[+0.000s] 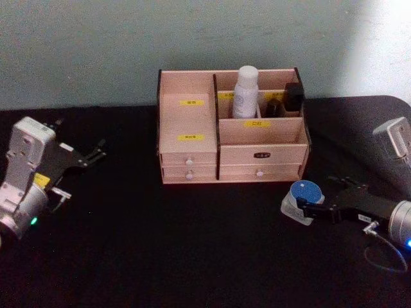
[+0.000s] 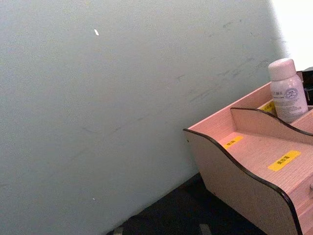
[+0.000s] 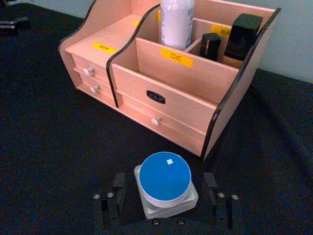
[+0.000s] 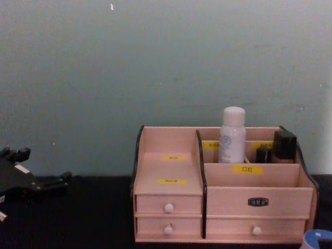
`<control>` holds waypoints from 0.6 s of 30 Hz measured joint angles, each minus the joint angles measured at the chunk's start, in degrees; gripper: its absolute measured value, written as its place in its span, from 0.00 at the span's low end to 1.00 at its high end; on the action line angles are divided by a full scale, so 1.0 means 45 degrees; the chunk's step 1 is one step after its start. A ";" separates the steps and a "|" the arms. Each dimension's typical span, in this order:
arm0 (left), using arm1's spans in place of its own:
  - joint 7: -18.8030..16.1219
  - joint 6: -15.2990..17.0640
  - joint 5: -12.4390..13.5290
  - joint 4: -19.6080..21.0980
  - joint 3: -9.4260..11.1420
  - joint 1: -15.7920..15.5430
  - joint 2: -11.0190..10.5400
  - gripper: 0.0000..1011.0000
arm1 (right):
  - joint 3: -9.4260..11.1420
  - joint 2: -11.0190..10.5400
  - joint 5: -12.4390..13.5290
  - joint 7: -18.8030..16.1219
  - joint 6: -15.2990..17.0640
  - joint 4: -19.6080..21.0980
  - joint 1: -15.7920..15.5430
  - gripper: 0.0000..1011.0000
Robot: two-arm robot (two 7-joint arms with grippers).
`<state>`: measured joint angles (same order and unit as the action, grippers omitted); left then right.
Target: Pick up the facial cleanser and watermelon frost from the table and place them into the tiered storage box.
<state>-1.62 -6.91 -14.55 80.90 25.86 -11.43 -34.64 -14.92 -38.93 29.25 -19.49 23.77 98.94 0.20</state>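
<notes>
**Right pincer straddles the blue-lidded jar in front of the box**

The light pinkish wooden tiered storage box point(image 1: 282, 154), with dark-edged side panels, yellow labels and white-knobbed drawers, stands at the back of the black table point(image 1: 160, 250) against a grey-green wall point(image 4: 155, 62). A tall white plastic bottle point(image 1: 245, 93) stands upright in a rear compartment of the box, and a black block point(image 1: 294, 96) sits in the rear compartment to its right.

A squat clear jar point(image 1: 305, 191) with a round blue lid rests on the table just in front of the box's right front corner. The right pincer point(image 3: 164, 182) lies low at the table around this jar, open, one finger on each side and a small gap between each finger and the jar.

The left pincer point(image 1: 97, 152) hangs over the table well to the left of the box, its fingers apart and holding nothing
</notes>
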 joint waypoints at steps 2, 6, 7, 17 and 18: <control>0.0000 0.0000 0.0000 0.0000 0.0000 -0.0001 0.0000 0.99 | -0.0039 0.0002 0.0000 -0.0021 0.0014 -0.0034 0.0023 0.99; 0.0000 0.0000 0.0000 0.0000 0.0001 0.0000 0.0000 0.99 | -0.0133 -0.0001 -0.0004 -0.0064 0.0038 -0.0106 0.0071 0.99; 0.0000 0.0000 -0.0001 0.0000 0.0000 0.0000 0.0000 0.99 | -0.0151 -0.0002 -0.0005 -0.0071 0.0042 -0.0113 0.0073 0.99; 0.0000 0.0000 -0.0001 0.0000 0.0000 -0.0001 0.0000 0.99 | -0.0301 0.0029 -0.0020 -0.0109 0.0060 -0.0317 0.0199 0.99; 0.0000 0.0000 0.0000 0.0000 0.0001 0.0000 0.0000 0.99 | -0.0309 0.0036 -0.0021 -0.0109 0.0060 -0.0334 0.0210 0.99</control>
<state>-1.62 -6.91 -14.55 80.90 25.86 -11.43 -34.64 -16.32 -38.76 29.16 -19.98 24.04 97.44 1.14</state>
